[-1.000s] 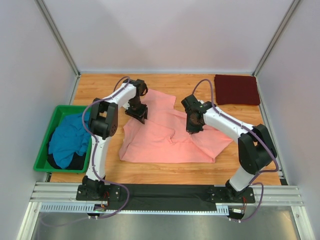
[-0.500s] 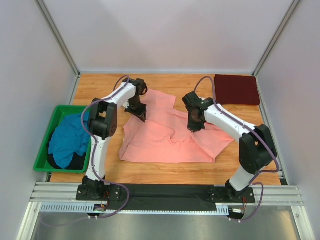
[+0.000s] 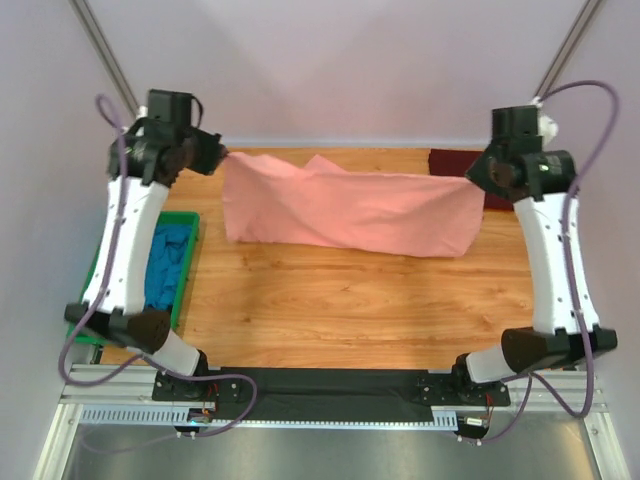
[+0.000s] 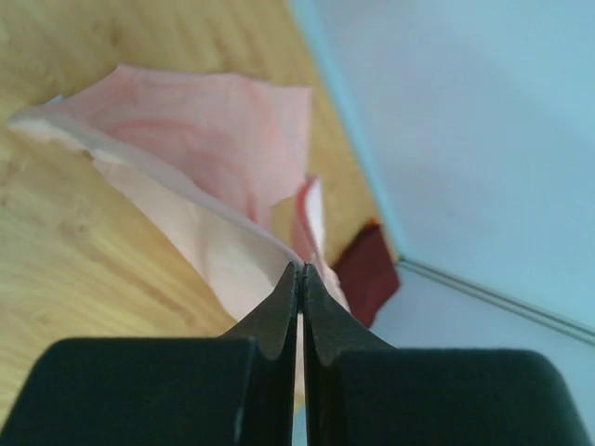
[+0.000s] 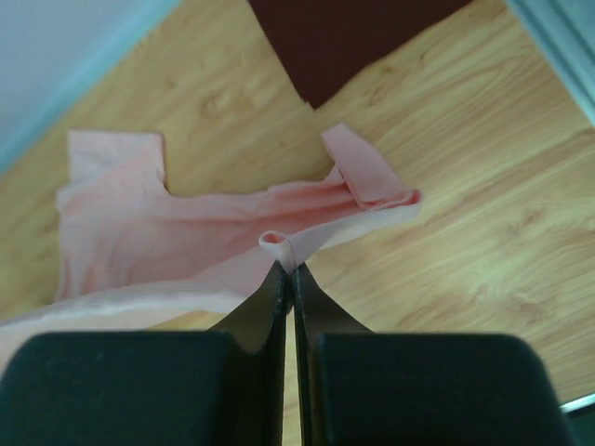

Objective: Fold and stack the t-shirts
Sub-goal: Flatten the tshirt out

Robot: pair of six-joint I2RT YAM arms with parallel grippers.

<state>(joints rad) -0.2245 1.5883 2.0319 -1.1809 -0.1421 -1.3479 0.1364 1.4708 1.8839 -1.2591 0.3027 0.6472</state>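
Now: salmon-pink t-shirt [image 3: 345,210] stretched between both grippers

The left gripper [image 3: 222,155] has its jaws pressed together on one end of the shirt's top edge. The right gripper [image 3: 470,175] pinches the opposite end the same way. The cloth spans from one pair of jaws to the other and hangs below them over the table [image 3: 330,310]. A folded maroon t-shirt [image 3: 447,160] lies just beyond the right jaws. A teal-blue t-shirt [image 3: 165,265] sits in the green bin [image 3: 193,225] beneath the left jaws.

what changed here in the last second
Both arms rose and spread apart, lifting the salmon-pink cotton t-shirt up from the wooden table; it hangs stretched between them. The left fingers closed on it; the right fingers kept their pinch. The folded maroon t-shirt stayed put.
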